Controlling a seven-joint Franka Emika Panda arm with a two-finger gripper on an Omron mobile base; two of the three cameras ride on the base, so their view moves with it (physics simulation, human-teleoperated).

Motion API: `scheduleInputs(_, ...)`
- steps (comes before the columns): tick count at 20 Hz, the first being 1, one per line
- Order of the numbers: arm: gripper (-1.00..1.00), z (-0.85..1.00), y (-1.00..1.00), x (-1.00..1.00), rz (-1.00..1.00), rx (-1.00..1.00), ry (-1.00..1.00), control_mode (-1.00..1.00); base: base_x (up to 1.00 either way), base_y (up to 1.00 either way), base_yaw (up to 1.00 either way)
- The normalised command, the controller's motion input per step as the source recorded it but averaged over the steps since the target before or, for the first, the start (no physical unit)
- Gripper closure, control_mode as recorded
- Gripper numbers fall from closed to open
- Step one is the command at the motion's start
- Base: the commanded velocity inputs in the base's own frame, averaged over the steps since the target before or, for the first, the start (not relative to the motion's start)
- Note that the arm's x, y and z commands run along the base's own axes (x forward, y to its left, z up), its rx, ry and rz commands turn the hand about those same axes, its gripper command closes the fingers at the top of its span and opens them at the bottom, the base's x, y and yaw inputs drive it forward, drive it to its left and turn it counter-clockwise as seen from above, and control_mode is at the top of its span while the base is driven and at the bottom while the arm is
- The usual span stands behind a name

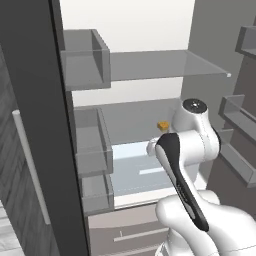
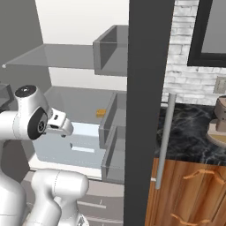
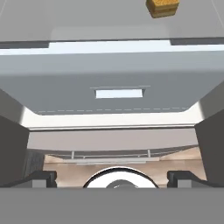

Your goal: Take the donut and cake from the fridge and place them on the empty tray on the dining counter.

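The fridge (image 1: 45,125) stands open, showing a white interior with glass shelves. The cake (image 1: 162,125), a tiny yellow-orange block, sits alone on the middle glass shelf (image 2: 101,113) and appears at the top edge of the hand view (image 3: 162,7). My gripper (image 3: 112,179) hangs in front of the fridge, below and short of the cake, tilted down over the pale lower drawer (image 3: 118,87). Its fingertips (image 3: 41,177) stand wide apart with nothing between them, so it is open. The white hand (image 2: 59,124) shows beside the arm. The donut, the tray and the dining counter are out of view.
Grey bins (image 1: 90,145) line the fridge's inner side. Door shelves (image 1: 240,120) jut out on the open right door. The dark door edge (image 2: 145,110) and its silver handle (image 2: 163,141) stand close on the right, with a black veined counter (image 2: 190,132) over wooden cabinets beyond.
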Motion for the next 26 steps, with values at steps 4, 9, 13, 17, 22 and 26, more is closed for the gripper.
scheduleInputs(4, -1.00, 0.19, -0.05, 0.11, -0.03, 0.01, 0.07, -1.00, 0.18, 0.00, -0.02)
scheduleInputs(9, -1.00, 0.50, -0.23, -0.01, 0.00, 0.00, -0.03, -1.00, 0.00, 0.00, 0.00)
scheduleInputs(13, -1.00, 0.29, -0.44, 0.01, 0.00, -0.04, -0.13, -1.00, 0.00, 0.00, 0.00)
scheduleInputs(17, -1.00, 0.07, -0.43, 0.14, 0.00, -0.05, -0.15, -1.00, 0.00, 0.00, 0.00)
scheduleInputs(22, -1.00, 0.00, -0.20, 0.54, 0.01, 0.00, -0.04, -1.00, 0.00, 0.00, 0.00)
scheduleInputs(26, -1.00, 0.00, -0.13, 0.70, 0.00, 0.00, 0.00, -1.00, 0.00, 0.00, 0.00)
